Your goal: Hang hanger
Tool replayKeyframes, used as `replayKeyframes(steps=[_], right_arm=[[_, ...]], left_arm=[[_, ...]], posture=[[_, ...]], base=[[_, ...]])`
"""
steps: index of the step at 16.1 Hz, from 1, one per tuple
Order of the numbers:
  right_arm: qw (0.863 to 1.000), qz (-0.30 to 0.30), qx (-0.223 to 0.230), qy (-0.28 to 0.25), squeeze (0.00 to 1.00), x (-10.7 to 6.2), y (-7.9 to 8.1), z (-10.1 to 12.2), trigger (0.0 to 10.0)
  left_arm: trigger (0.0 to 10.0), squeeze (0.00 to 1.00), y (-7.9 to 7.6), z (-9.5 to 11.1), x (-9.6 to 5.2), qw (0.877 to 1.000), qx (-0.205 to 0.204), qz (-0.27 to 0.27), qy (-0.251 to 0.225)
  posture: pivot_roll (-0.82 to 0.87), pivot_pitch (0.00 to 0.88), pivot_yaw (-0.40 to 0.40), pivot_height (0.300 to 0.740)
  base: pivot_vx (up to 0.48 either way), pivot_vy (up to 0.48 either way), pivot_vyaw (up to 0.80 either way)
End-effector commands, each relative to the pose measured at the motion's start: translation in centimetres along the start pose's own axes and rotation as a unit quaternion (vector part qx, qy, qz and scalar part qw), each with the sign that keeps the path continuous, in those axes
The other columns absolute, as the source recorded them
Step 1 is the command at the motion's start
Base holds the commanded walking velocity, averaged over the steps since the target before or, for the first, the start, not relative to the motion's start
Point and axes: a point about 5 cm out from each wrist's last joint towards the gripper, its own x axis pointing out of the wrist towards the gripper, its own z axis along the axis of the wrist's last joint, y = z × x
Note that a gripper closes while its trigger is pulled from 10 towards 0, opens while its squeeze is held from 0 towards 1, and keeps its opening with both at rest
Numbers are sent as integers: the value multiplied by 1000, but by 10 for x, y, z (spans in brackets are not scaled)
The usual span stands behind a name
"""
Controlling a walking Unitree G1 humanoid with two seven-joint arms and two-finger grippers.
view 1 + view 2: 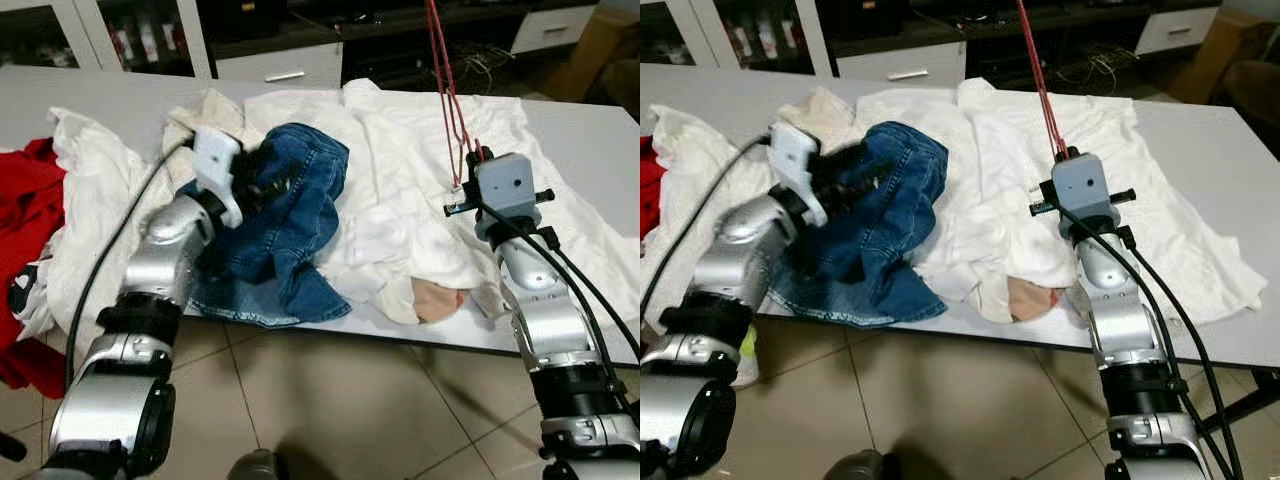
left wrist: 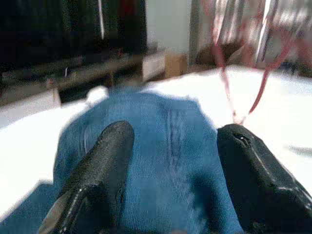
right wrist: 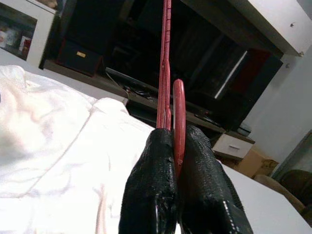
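Hanger point(image 1: 448, 90) wire, thin and red, is sticking up over the desk point(image 1: 580, 140), and the right gripper point(image 3: 174, 146) is holding its low end. The two black fingers point(image 3: 151, 185) are squeezing tight on the red wire, which is rising straight up from between them.

The big grey desk is carrying a heap of clothes. White clothes point(image 1: 400, 170) are lying spread over most of it. A red cloth point(image 1: 25, 200) is hanging off the robot's left side of the desk. A blue denim piece point(image 1: 280, 230) is sitting bunched up near the front edge, with part of it lying on the white clothes.

The left gripper point(image 2: 170, 161) is moving just above the blue denim. Its fingers point(image 2: 105, 165) are standing wide apart, with only blue cloth showing between them and nothing being gripped.

The right gripper is hovering above the white clothes, well apart from the denim. Behind the desk, white cabinets point(image 1: 280, 62) and dark shelves are standing.
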Motion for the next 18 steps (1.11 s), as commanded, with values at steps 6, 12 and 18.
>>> replayKeyframes(steps=[6,12,18], right_arm=[[1000,-10,-2,-6,0,-1,-7,3,10000],[1000,-14,-3,-6,0,-2,-8,3,10000],[1000,-10,0,-5,0,-1,-6,4,10000]], left_arm=[[10000,0,14,14,21,996,-16,83,32],[10000,0,0,-15,28,986,-42,82,138],[10000,0,-9,-44,20,971,-47,67,223]], posture=[[92,4,38,740],[79,3,43,740],[89,8,39,740]], base=[[0,0,0],[0,0,0],[0,0,0]])
